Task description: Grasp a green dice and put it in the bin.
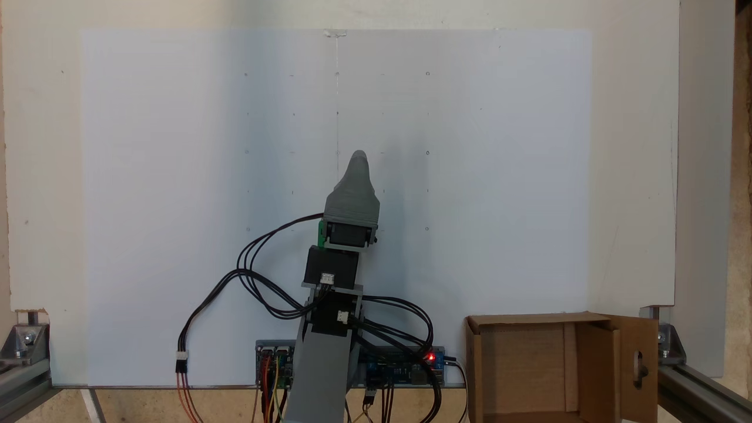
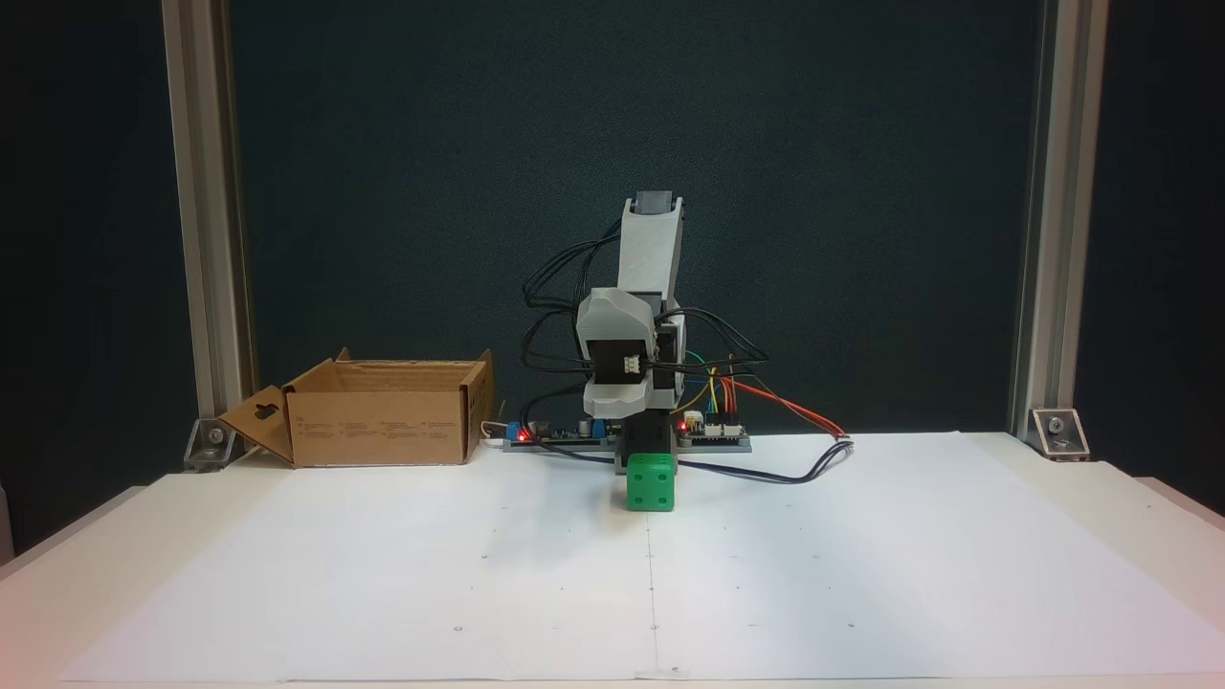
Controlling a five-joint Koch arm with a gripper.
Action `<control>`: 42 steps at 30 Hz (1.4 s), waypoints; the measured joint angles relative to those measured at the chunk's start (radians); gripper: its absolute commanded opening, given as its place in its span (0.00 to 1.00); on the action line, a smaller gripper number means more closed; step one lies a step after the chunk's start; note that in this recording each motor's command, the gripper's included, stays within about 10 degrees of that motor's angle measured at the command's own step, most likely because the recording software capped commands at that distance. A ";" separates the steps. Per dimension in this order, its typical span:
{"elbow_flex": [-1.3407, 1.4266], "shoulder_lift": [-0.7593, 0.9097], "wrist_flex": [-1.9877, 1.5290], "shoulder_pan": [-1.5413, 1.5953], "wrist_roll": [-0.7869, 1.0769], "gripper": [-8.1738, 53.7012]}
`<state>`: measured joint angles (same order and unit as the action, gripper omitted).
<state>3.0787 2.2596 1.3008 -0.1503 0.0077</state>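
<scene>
The green dice (image 2: 651, 481) sits on the white paper just in front of the arm's base, its dark pips visible. In a fixed view from above, just a sliver of the green dice (image 1: 321, 234) shows beside the wrist servo; the arm covers the rest. My gripper (image 1: 358, 157) is raised over the paper and hangs above the dice (image 2: 612, 402) without touching it. One grey jaw hides the other, so whether it is open or shut is unclear. The bin (image 1: 529, 321), a brown cardboard box with a slotted flap, stands open beside the base (image 2: 383, 426).
Controller boards (image 2: 713, 433) with red lights and looping black cables (image 1: 258, 282) lie around the base. Aluminium frame posts (image 2: 1038, 220) stand at the table corners. The white paper sheet (image 1: 176, 176) spreads out beyond the gripper.
</scene>
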 measured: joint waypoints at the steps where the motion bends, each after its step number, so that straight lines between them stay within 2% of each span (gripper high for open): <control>1: 0.000 0.000 0.000 0.000 0.000 0.85; 25: -0.029 0.000 -0.012 0.015 0.002 0.85; 29: -0.118 0.000 -0.236 0.015 0.000 0.85; 42: -0.721 0.000 -1.195 0.012 0.000 0.84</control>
<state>2.3577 2.2596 0.1058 -0.1381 0.0077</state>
